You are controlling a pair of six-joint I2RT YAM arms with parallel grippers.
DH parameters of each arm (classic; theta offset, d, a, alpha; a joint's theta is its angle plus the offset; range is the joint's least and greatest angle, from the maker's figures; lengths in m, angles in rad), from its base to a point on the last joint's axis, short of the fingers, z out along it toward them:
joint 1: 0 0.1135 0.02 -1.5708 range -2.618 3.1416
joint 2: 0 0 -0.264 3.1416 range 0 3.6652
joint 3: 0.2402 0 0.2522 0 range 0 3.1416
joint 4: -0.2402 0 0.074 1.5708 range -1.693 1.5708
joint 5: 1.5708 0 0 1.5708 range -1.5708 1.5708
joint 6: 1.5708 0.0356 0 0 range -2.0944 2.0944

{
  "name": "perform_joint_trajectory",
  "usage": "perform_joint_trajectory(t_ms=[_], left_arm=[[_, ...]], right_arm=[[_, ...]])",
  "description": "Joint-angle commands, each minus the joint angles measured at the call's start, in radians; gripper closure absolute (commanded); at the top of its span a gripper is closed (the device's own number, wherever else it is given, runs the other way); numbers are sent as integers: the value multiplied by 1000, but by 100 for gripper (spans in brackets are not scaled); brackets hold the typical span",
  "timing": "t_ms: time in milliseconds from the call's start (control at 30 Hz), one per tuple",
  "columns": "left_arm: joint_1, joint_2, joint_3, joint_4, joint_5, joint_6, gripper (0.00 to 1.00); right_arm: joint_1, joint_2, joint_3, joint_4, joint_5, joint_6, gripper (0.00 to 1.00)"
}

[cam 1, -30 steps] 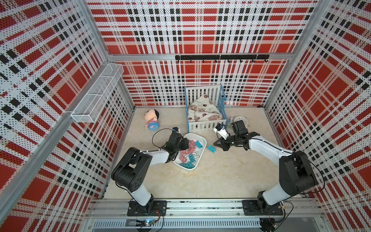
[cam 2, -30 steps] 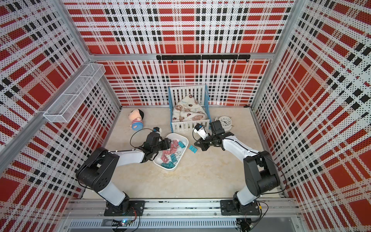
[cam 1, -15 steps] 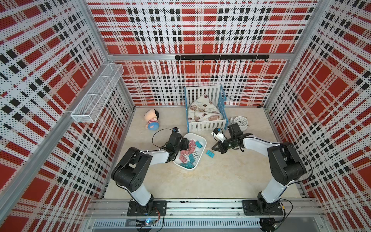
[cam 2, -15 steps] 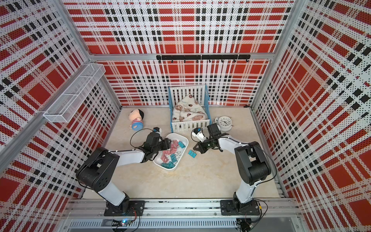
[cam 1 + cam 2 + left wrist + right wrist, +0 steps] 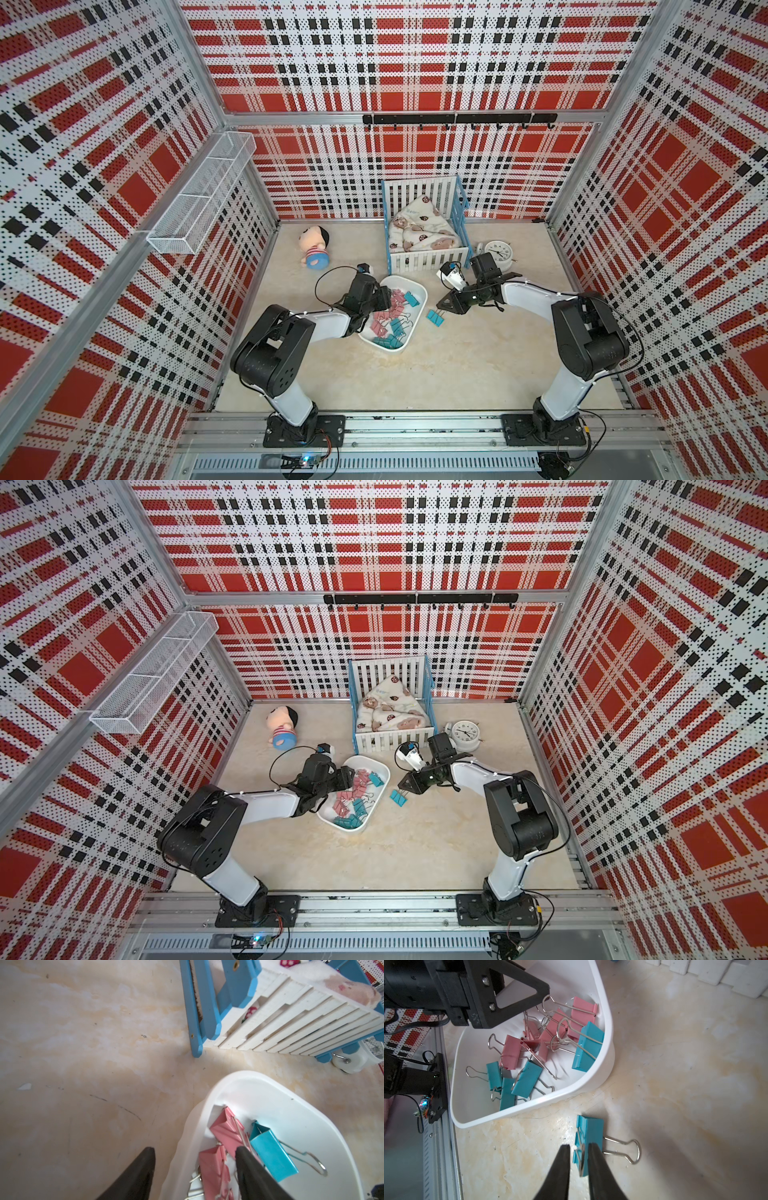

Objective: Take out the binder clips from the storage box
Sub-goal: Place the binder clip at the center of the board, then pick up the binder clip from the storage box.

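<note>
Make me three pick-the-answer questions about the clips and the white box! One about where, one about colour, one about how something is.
1. Where is the clip that is out of the box?
A. hanging in the air
B. on the table, beside the box
C. on top of the box's rim

2. What colour is that clip?
A. pink
B. yellow
C. teal

3. How do the left fingers stand?
A. apart, one on each side of the box wall
B. squeezed shut together
C. both outside the box

Answers:
1. B, it lies flat on the table just off the box wall.
2. C, its body is teal with silver wire loops.
3. A, the left wrist view shows one finger among the clips and one over the table.
</note>
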Motion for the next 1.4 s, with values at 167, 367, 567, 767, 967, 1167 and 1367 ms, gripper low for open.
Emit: perform_joint_trajectory(t_ms=[167,367,567,767,967,1167,1367], left_arm=[[3,-7,2,-11,-7,-1,32],[3,-6,4,-14,-9,0,32],[1,-7,3,-12,-4,-2,32],[0,-7,-1,-11,0,-3,32],[-5,-7,-2,-9,2,-5,32],[-8,-5,-10,-3,2,-11,32],[-7,1,-5,-3,4,-11,32]], right_arm=[[-1,-53,69,-66,29,-16,62],[50,-80,160,-111,60,-52,57],[143,15,296,-145,135,-57,59],[226,140,412,-142,293,-23,62],[268,223,485,-157,397,-10,62],[275,246,494,-157,447,-1,62],[281,266,497,-177,446,-5,62]])
